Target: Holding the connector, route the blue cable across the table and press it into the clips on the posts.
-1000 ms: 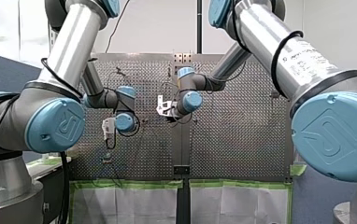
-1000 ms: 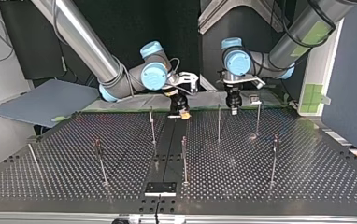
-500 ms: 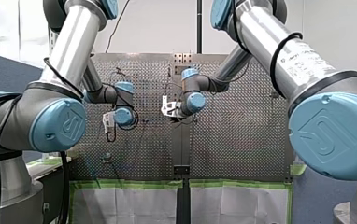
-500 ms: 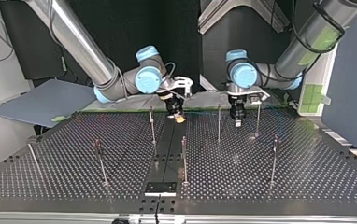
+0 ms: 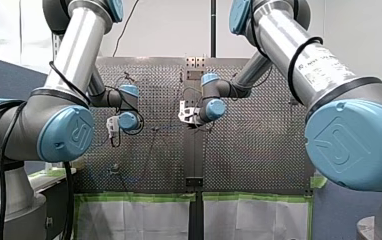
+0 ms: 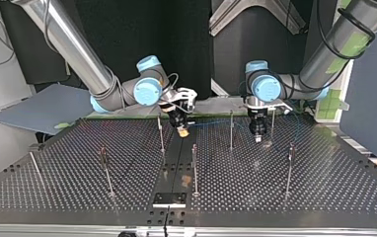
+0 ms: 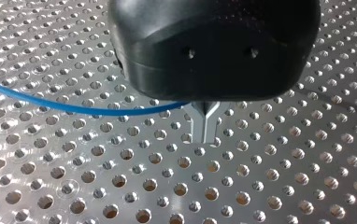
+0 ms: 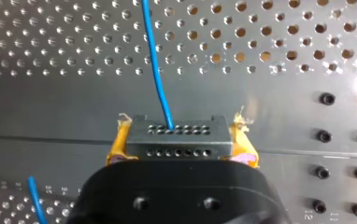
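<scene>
My right gripper [image 8: 176, 142], with yellow pads, is shut on the dark grey connector [image 8: 176, 135]. The blue cable [image 8: 155, 60] leaves the connector's face and runs ahead over the perforated table. In the top view my right gripper [image 6: 180, 130] hangs low beside a thin post [image 6: 161, 133]. The cable [image 6: 211, 124] stretches from it past a second post [image 6: 231, 129] to my left gripper [image 6: 258, 135]. In the left wrist view the metal fingers [image 7: 199, 122] are pressed together just above the plate, and the cable [image 7: 74, 108] comes in from the side and ends at their base.
Several more thin posts stand on the table [image 6: 324, 187], among them a third [image 6: 272, 126] right beside my left gripper, one [image 6: 194, 168] in the middle and one [image 6: 289, 168] nearer the camera. A black plate [image 6: 169, 199] lies at the near edge. A grey board [image 6: 48, 106] lies off the table.
In the top view my right gripper has moved left and nearer the camera with the connector. My left gripper has moved right and nearer the camera, so the two stand further apart with the cable between them.
</scene>
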Robot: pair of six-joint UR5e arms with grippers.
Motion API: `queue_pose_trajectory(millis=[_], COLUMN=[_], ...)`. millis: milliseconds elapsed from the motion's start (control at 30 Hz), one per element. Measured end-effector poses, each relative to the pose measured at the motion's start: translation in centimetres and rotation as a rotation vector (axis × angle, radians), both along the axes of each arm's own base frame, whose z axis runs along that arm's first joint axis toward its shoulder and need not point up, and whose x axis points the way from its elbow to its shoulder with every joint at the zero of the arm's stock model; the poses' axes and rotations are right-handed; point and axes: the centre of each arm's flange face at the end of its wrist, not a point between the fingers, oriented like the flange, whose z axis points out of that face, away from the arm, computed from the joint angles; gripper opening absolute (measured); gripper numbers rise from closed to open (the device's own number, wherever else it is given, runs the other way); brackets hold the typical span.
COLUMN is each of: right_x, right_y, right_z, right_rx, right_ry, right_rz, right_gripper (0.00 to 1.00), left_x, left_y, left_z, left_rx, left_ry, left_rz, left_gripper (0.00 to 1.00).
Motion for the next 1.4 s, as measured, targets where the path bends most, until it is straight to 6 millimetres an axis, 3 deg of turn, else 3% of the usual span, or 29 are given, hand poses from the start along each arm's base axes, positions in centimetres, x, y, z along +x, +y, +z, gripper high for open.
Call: queue_pose_trajectory(millis=[133,200,233,267,300,333,400,433,467,833,1400], right_x=[-0.3,-0.4,-0.4,-0.4,-0.4,-0.4,-0.5,-0.5,-0.5,-0.3,-0.4], right_y=[-0.5,-0.6,-0.6,-0.7,-0.7,-0.7,-0.7,-0.7,-0.7,-0.3,0.6], right_z=[0.1,0.1,0.1,0.1,0.1,0.1,0.1,0.1,0.1,0.0,-0.4], right_rx=[-0.001,-0.001,-0.001,-0.001,-0.001,-0.001,0.0,0.0,0.0,0.005,0.047], right_ry=[-0.003,-0.004,-0.004,-0.005,-0.004,-0.004,-0.004,-0.004,-0.004,0.001,0.036], right_rz=[-0.004,-0.005,-0.005,-0.005,-0.005,-0.006,-0.006,-0.006,-0.006,0.0,0.008], right_gripper=[0.0,0.0,0.0,0.0,0.0,0.0,0.0,0.0,0.0,0.0,0.0], left_x=[-0.1,-0.2,-0.2,-0.3,-0.4,-0.5,-0.8,-0.9,-1.0,-2.6,-9.1], left_y=[-0.1,-0.2,-0.3,-0.4,-0.5,-0.6,-0.8,-0.9,-1.0,-2.0,-4.7], left_z=[0.0,-0.1,-0.1,-0.2,-0.2,-0.3,-0.4,-0.5,-0.5,-0.7,2.4], left_rx=[0.001,0.0,0.0,0.0,0.001,0.002,0.004,0.005,0.007,0.029,0.035], left_ry=[0.005,0.012,0.015,0.021,0.027,0.033,0.048,0.054,0.06,0.14,0.23], left_rz=[-0.003,-0.005,-0.006,-0.008,-0.009,-0.011,-0.014,-0.015,-0.017,-0.006,-0.067], left_gripper=[0.0,0.26,0.26,0.36,0.54,0.54,0.85,0.85,1.0,1.0,1.0])
